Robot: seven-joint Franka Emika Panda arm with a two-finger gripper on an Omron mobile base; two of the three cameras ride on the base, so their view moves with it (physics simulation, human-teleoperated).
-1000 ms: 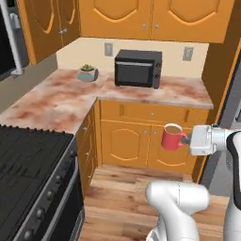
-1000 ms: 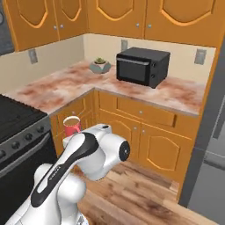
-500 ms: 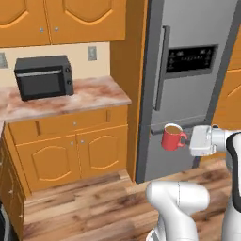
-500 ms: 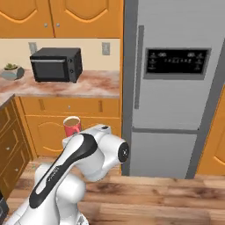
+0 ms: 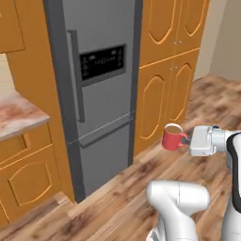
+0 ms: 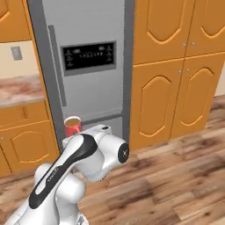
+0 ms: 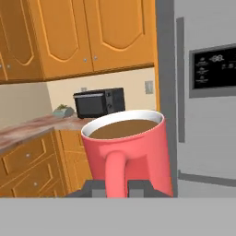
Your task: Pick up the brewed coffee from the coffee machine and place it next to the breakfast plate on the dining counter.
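Note:
The brewed coffee (image 5: 172, 137) is a small red mug with brown coffee at its rim, held upright in the air above the wooden floor. My gripper (image 5: 185, 140) is shut on its side handle, reaching in from the right. From the right base camera the mug (image 6: 72, 126) peeks out just behind my arm's white elbow. In the hand view the mug (image 7: 129, 154) looms close, its handle toward the camera between my fingertips (image 7: 94, 188). The coffee machine, breakfast plate and dining counter are out of view.
A tall grey fridge (image 5: 96, 89) with a dark display panel stands ahead, with tall orange cabinets (image 5: 172, 61) to its right. A marbled counter end (image 5: 16, 115) lies at the left. The hand view also shows a black microwave (image 7: 98, 103) on that counter.
The whole scene has swept leftward as the base turned: the microwave and most of the counter slid out of the base views, the fridge and tall cabinets came in. The mug stays held the same way.

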